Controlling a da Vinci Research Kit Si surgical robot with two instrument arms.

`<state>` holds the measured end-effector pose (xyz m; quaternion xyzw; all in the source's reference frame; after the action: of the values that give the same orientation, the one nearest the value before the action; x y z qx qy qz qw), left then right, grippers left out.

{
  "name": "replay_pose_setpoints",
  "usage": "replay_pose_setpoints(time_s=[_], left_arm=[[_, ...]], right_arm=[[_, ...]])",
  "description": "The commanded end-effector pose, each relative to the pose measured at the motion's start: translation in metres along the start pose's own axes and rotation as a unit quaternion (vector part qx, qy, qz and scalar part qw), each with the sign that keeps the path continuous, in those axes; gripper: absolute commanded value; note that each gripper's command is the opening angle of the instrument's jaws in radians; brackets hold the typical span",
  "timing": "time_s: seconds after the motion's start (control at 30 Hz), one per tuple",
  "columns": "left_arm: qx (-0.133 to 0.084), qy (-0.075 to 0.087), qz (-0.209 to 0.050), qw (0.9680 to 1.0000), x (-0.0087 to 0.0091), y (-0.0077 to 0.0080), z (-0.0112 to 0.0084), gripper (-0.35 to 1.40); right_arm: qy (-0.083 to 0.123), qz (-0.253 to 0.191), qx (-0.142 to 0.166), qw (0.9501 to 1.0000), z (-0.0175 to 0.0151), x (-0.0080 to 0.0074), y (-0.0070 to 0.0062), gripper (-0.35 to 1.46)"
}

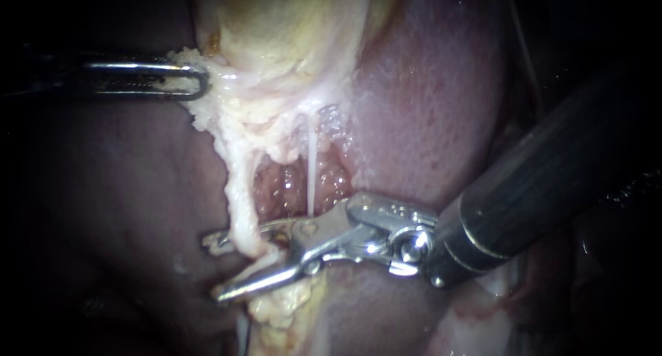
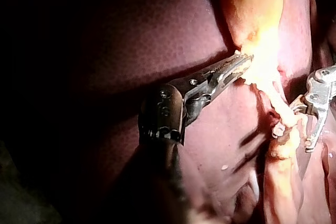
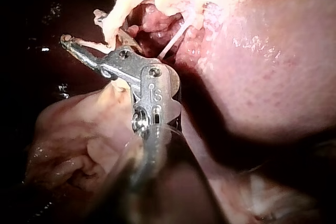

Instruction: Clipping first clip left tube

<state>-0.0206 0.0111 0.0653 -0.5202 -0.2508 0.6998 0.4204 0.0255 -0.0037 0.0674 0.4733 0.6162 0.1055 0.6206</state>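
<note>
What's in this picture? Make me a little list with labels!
left instrument: comes in from the left, jaws shut on pale tissue
right instrument: comes in from the right, jaws open
left tube: thick, passes between the right instrument's jaws
thin tube: beside the left tube, untouched
gallbladder: yellowish, above the tubes
liver: pink, around them

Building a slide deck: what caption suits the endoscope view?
Left instrument holds pale tissue while the right instrument, jaws open, straddles the left tube below the gallbladder.
</note>
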Motion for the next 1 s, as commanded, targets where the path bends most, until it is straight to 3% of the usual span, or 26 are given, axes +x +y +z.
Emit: replay_pose_setpoints(time_s=[0.03, 0.27, 0.47, 0.6, 0.8, 1.0], left_arm=[[0.001, 0.000, 0.000, 1.0000, 0.0000, 0.0000, 0.0000, -0.35], [0.001, 0.000, 0.000, 1.0000, 0.0000, 0.0000, 0.0000, -0.35], [0.001, 0.000, 0.000, 1.0000, 0.0000, 0.0000, 0.0000, -0.35], [0.001, 0.000, 0.000, 1.0000, 0.0000, 0.0000, 0.0000, -0.35], [0.001, 0.000, 0.000, 1.0000, 0.0000, 0.0000, 0.0000, -0.35], [0.001, 0.000, 0.000, 1.0000, 0.0000, 0.0000, 0.0000, -0.35]], right_arm=[[-0.010, 0.000, -0.001, 1.0000, 0.0000, -0.0002, 0.0001, 0.40], [-0.036, 0.002, -0.006, 0.9993, 0.0004, -0.0021, 0.0002, 0.37], [-0.037, 0.005, -0.006, 0.9993, 0.0004, -0.0022, 0.0003, 0.32], [-0.032, 0.005, -0.015, 0.9994, 0.0000, -0.0019, 0.0007, 0.14], [-0.027, 0.006, -0.025, 0.9993, -0.0008, -0.0017, 0.0014, -0.34], [-0.034, 0.006, -0.028, 0.9990, -0.0012, -0.0017, 0.0017, -0.35]])
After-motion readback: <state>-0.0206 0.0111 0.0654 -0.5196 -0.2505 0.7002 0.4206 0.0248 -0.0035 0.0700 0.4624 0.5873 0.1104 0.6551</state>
